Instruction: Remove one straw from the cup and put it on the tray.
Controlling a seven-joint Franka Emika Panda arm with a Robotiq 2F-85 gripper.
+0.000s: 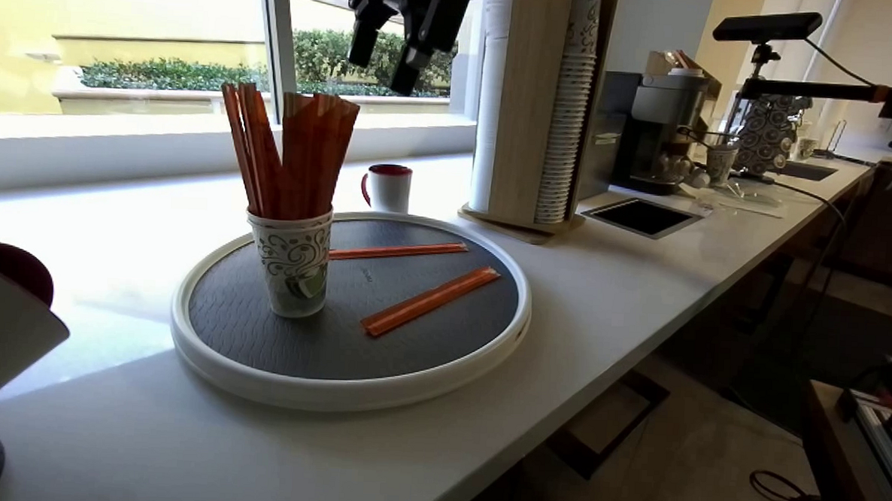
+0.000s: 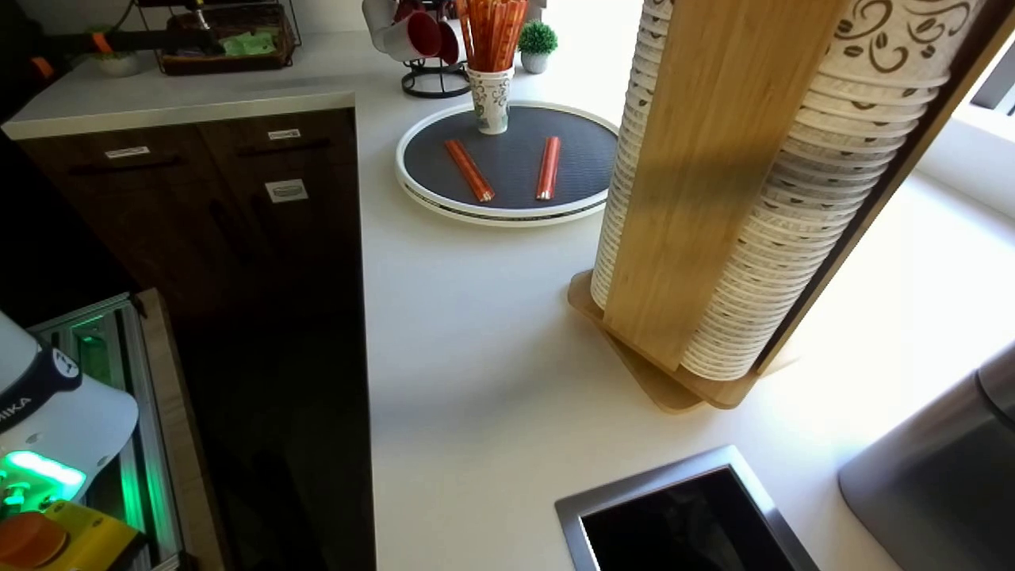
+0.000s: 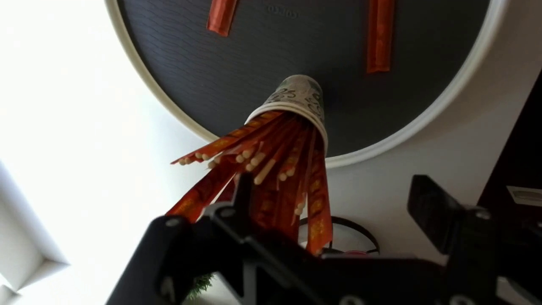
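The white patterned paper cup (image 1: 293, 274) stands upright on the round tray (image 1: 349, 393), full of red-orange wrapped straws (image 1: 299, 157). Cup (image 2: 492, 103), straws (image 2: 493, 36) and tray (image 2: 507, 216) also show in an exterior view. Two wrapped pieces lie apart on the dark tray surface, one nearer (image 1: 430, 301) and one farther (image 1: 401, 251). My gripper (image 1: 382, 68) is open and empty, above and to the side of the straw tops. In the wrist view, my gripper (image 3: 331, 180) has one finger overlapping the straws (image 3: 271, 169); contact cannot be told. The cup (image 3: 298, 91) is behind them.
A wooden holder (image 1: 528, 96) with stacked paper cups stands beside the tray. A white mug with red inside (image 1: 390, 186) stands behind the tray. A mug rack (image 2: 434, 83) and small plant (image 2: 538, 44) stand near the cup. A window is behind the counter.
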